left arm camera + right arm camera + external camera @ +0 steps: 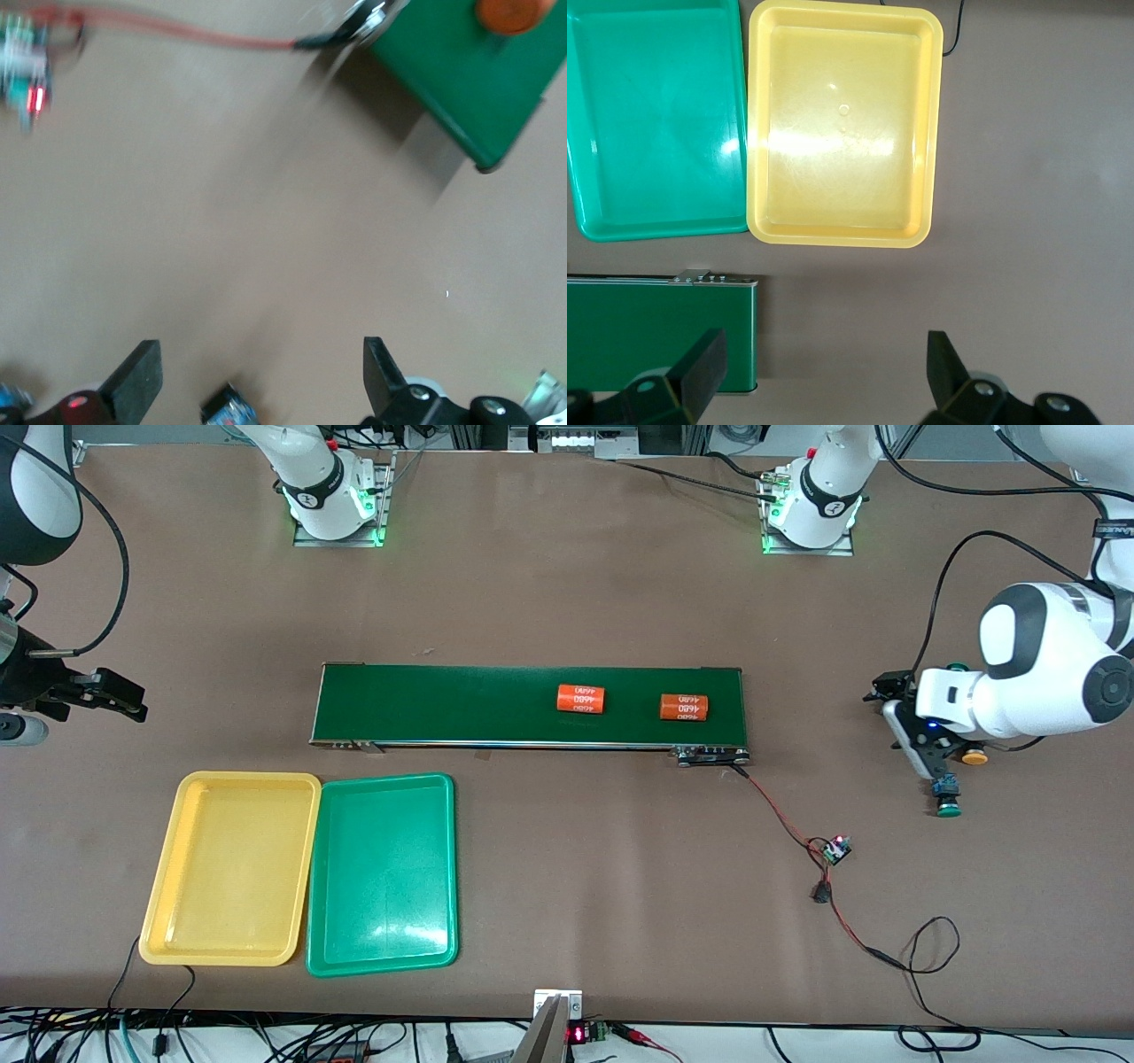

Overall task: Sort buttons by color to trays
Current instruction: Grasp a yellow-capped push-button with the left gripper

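front view has the left end effector well above the bench at the left arm's end, past the end of the conveyor belt. its fingers are spread wide and grip nothing. the buttons cluster round it: a green-capped button lies on the bench just beside its tip, a yellow-capped button sits just beside it under the wrist, and another green cap peeks out above the wrist. in the left wrist view a blue-bodied button lies on the bench between the spread fingers. the right end effector waits at the right arm's end of the bench, wide open and empty. the yellow tray and green tray lie touching side by side, both empty, near the right end effector. two orange cylinders rest on the belt.
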Available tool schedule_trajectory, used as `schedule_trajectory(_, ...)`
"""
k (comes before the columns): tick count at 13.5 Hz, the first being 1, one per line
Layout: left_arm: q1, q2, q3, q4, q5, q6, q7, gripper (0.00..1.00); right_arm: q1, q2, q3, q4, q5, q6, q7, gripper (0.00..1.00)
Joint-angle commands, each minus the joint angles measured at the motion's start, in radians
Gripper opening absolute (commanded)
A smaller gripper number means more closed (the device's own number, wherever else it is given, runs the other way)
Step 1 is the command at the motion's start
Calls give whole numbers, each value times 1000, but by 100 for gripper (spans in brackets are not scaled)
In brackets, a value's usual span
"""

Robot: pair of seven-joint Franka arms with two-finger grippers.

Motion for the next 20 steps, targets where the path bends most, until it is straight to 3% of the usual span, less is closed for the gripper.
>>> schedule_trajectory(1,17,7,54,-52,36,37,-165,100,2,-1,4,3,-1,-11,2,100)
schedule_trajectory(4,22,2,106,-166,91,158,-352,100,2,-1,4,3,-1,-11,0,100)
schedule_trajectory(7,43,4,148,-276,99,294,-362,100,0,1,4,3,-1,-11,0,100)
schedule_trajectory(13,57,15,157,-352,99,380,-371,100,2,3,6,3,-3,-11,0,100)
schedule_trajectory(15,57,24,157,-364,99,398,-371,95,2,3,6,3,-1,-11,0,100)
schedule_trajectory(16,54,25,157,-364,100,400,-370,86,2,3,6,3,-1,-12,0,100)
schedule_trajectory(18,49,34,157,-364,102,410,-370,80,3,3,6,3,-1,-12,-1,100)
schedule_trajectory(20,49,42,157,-366,128,429,-370,51,3,4,6,3,-1,-11,-1,100)
